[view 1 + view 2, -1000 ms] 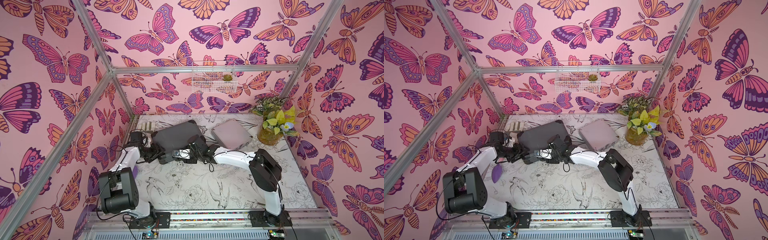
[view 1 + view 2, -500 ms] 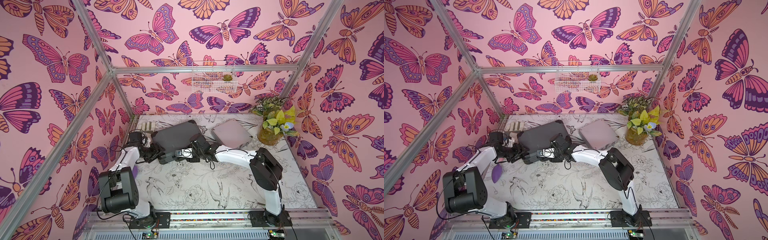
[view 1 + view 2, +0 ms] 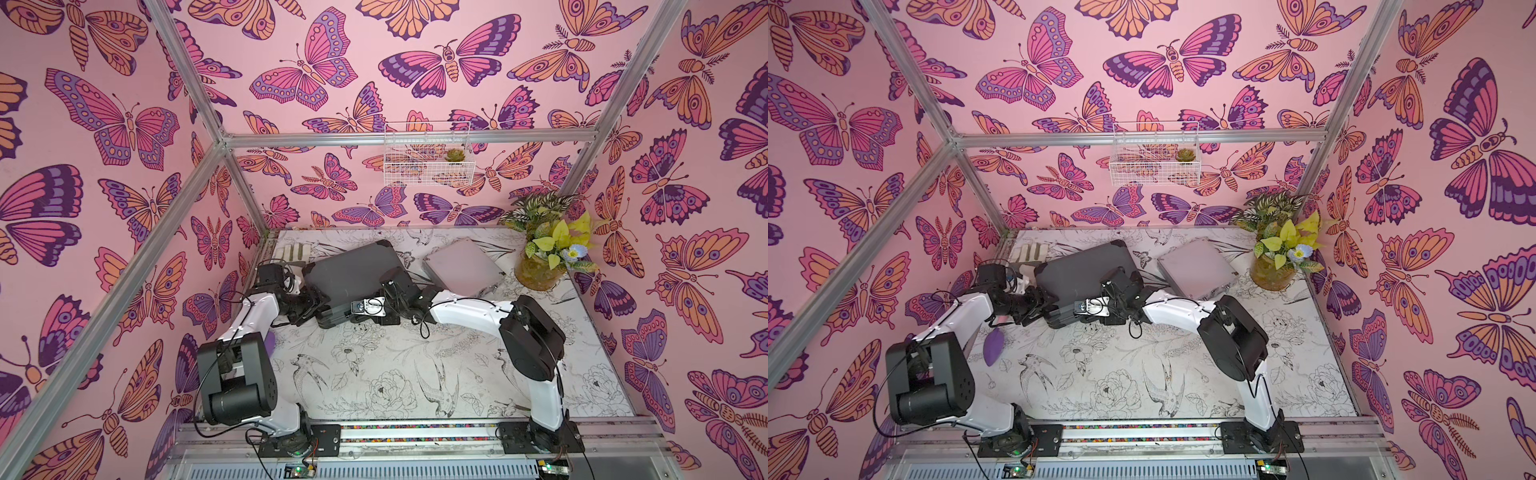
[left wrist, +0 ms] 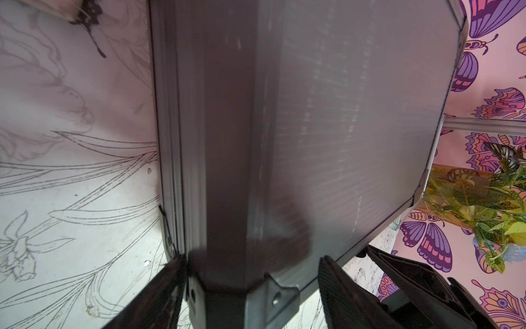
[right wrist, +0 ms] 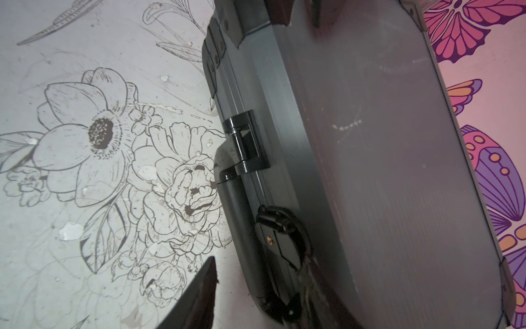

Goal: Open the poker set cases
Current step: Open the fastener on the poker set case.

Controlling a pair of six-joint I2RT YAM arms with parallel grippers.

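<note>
Right wrist notes: dark grey case (image 5: 370, 171), latch edge

Position: the case lies lid-up on the table (image 3: 374, 374), left of centre and toward the back wall in both top views, with its handle edge turned to the robot. The lid seam is shut along the frame. A black latch (image 5: 247, 142) lies across the seam and, by the look, is not yet released. Carry handle (image 5: 236, 228) is folded against the front wall.

Right gripper (image 5: 256, 267): jaws part-way apart, straddling the handle end of the front edge. One finger (image 5: 199, 296) is over the table, clear of the handle. The other is blurred on the lid side. Nothing clamped that I can see.

Left gripper (image 4: 253, 260): about three-quarters open, straddling the front left corner. Both fingers look to be against it, by the riveted corner guard (image 4: 273, 296). Reads as a brace.

Silver case (image 3: 461, 266): shut, flat, well apart to the right, just beside the plant pot (image 3: 536, 276). No gripper near it.

Handling, judged:
- Rigid framed shell, likely heavy if loaded, and it won't flex.
- The ribbed panels are smooth, so pads would slide on them.
- Better holds are the frame rim, corner guards and handle.
- The latch wants a fingertip hooked under its free end.
- The lid then lifts from the front rim, with the base held down so the whole case doesn't tip.
</note>
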